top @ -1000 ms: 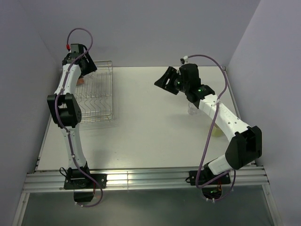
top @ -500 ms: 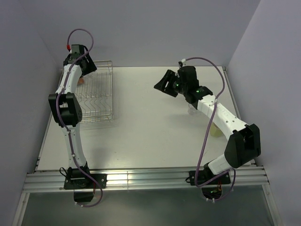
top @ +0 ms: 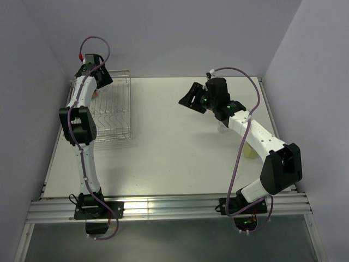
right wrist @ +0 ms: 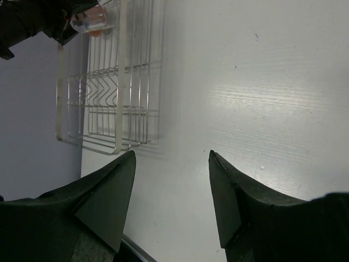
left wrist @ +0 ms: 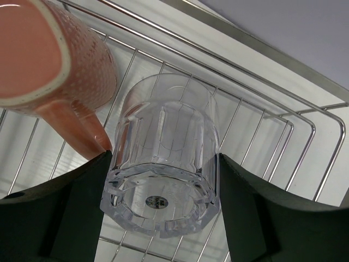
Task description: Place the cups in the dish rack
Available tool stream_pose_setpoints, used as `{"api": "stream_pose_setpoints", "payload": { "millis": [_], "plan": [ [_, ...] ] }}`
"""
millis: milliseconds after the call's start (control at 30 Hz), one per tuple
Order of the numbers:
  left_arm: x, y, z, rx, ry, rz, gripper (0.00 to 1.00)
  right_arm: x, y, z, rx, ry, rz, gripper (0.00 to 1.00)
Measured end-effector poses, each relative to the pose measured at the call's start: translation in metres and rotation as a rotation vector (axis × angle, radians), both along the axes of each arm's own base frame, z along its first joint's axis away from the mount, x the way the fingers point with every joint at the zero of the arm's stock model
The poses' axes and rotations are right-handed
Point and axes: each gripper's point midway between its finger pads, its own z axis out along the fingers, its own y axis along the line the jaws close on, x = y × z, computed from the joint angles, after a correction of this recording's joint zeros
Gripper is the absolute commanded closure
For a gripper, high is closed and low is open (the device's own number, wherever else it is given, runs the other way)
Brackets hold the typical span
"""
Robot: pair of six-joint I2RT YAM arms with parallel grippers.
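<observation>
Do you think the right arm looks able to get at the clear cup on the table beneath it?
Probably yes: the right gripper is open and empty, and the clear cup stands unblocked just behind it, so drawing back should do.

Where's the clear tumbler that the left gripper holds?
In the left wrist view, the clear tumbler is clamped in the left gripper above the dish rack wires, beside the orange mug. In the top view that is the table's far-left corner.
</observation>
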Motion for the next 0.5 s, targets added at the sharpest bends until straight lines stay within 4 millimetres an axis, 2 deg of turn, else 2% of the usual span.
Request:
{"api": "stream_pose_setpoints", "payload": {
  "millis": [167, 333, 433, 467, 500],
  "plan": [
    [0.004, 0.002, -0.009, 0.009, 0.004, 0.009, 0.81, 0.001, 0.001, -0.003, -0.003, 0.003, 0.004, 0.37],
    [0.007, 0.004, -0.007, 0.017, -0.008, 0.017, 0.75, 0.001, 0.000, -0.010, -0.013, 0.012, 0.007, 0.37],
    [0.007, 0.005, -0.008, 0.018, -0.009, 0.023, 0.63, 0.000, 0.000, -0.010, -0.017, 0.012, 0.009, 0.37],
    [0.008, 0.005, -0.008, 0.019, -0.011, 0.024, 0.53, 0.001, 0.000, -0.010, -0.018, 0.011, 0.009, 0.37],
    [0.009, 0.005, -0.008, 0.019, -0.013, 0.024, 0.48, 0.001, 0.000, -0.010, -0.019, 0.010, 0.010, 0.37]
  ]
}}
